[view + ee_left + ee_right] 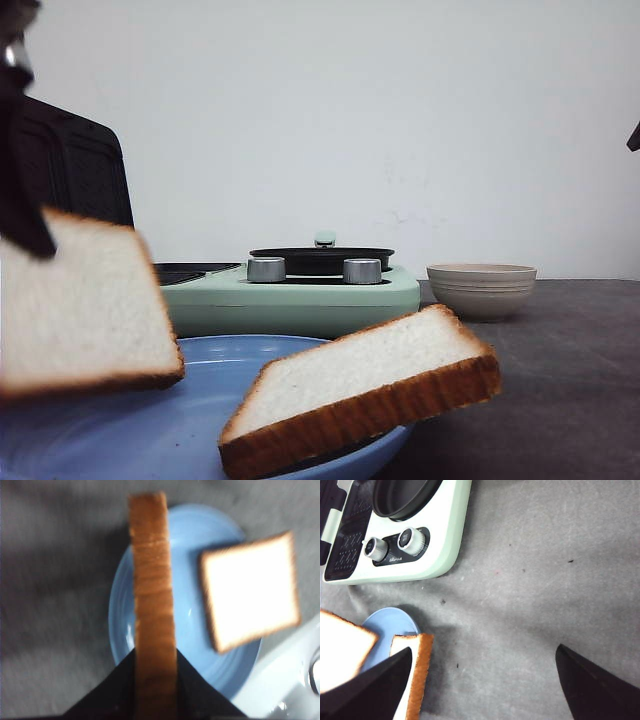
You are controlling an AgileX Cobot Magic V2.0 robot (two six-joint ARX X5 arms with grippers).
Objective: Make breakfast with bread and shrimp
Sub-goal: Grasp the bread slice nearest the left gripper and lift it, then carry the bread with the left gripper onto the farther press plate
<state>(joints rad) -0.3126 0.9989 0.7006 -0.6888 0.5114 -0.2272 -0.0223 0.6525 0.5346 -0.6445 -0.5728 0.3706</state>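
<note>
My left gripper (155, 652) is shut on one bread slice (151, 580), seen edge-on between the fingers. In the front view this slice (85, 310) hangs at the left, above the blue plate (180, 420). The other bread slice (360, 385) lies tilted on the plate's right rim, and it also shows in the left wrist view (250, 590). My right gripper (485, 650) is open over bare grey table, just to the right of that slice (422, 670). No shrimp is in view.
A mint-green cooker (290, 295) with two silver knobs and a black pan stands behind the plate, its dark grill lid (70, 165) raised at the left. A beige bowl (481, 288) sits to its right. Grey table surface (535, 595) spreads right of the plate.
</note>
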